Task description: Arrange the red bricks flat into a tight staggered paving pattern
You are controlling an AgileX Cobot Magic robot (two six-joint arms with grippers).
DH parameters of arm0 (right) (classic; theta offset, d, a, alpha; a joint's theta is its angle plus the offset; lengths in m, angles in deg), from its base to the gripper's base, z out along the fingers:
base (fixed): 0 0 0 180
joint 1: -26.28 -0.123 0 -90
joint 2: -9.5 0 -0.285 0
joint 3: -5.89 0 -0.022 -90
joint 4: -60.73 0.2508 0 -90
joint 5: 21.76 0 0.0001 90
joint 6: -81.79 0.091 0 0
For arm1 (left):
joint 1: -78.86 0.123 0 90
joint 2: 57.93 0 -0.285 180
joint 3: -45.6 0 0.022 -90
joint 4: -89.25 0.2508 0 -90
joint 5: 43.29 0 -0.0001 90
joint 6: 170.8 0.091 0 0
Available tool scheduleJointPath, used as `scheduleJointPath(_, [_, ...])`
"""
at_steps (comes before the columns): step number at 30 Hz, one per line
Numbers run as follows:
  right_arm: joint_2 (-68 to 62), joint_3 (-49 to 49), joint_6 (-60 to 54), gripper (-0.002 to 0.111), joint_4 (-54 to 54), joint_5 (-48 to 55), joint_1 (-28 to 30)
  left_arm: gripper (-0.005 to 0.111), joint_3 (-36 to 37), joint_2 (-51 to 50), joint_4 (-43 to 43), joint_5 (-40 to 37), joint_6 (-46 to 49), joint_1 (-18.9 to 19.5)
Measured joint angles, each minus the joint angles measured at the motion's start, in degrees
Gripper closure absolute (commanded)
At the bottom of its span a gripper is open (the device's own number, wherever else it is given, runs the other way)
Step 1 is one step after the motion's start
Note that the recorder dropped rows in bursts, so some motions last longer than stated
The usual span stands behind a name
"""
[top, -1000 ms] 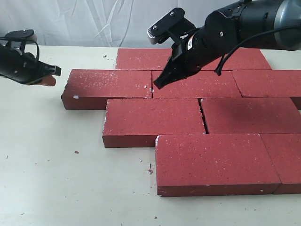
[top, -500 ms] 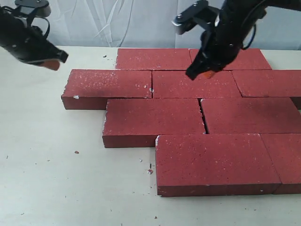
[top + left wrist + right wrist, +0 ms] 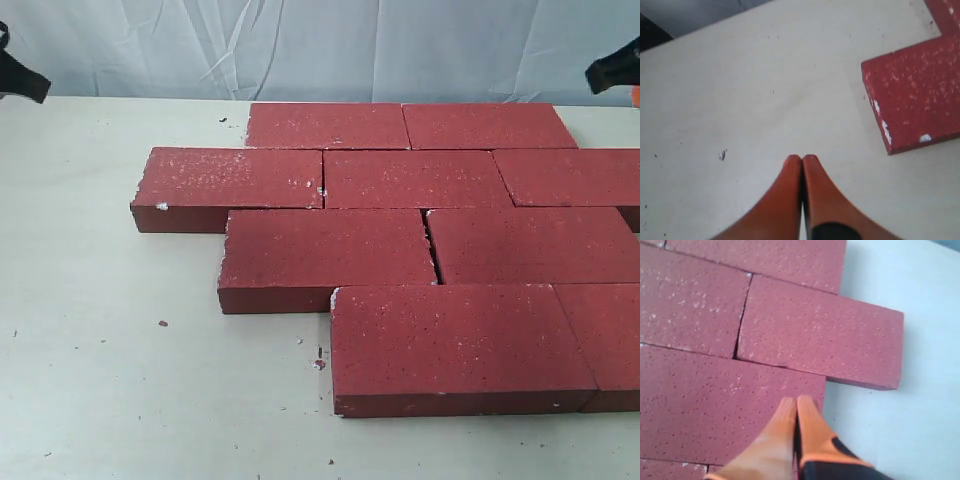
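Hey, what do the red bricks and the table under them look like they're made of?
The red bricks look like fired clay or concrete pavers: matte, rough, pitted faces with white speckles and chipped whitish edges. The table looks smooth and off-white, perhaps painted or laminated board; the views cannot settle which.

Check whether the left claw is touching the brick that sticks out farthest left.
Apart. The left wrist view shows the left claw shut over the table, with a clear strip of bare tabletop between its tips and the chipped corner of that brick.
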Motion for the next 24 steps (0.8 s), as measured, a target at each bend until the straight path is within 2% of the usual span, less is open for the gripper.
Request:
scheduleJointPath(8, [14.3,-10.8,1.2,0.109,0.4,-9.7,1.8,0.107,9.3,12.6,-0.1,10.9,-0.1,0.0])
scheduleJointPath(18, [29.6,-24.1,1.3,0.109,0.8,-21.1,1.8,0.107,19.6,25.4,-2.5,19.5,-0.2,0.0])
scheduleJointPath(24, [40.7,-32.6,1.4,0.109,1.1,-27.5,1.8,0.107,28.9,36.2,-4.1,25.6,-0.2,0.0])
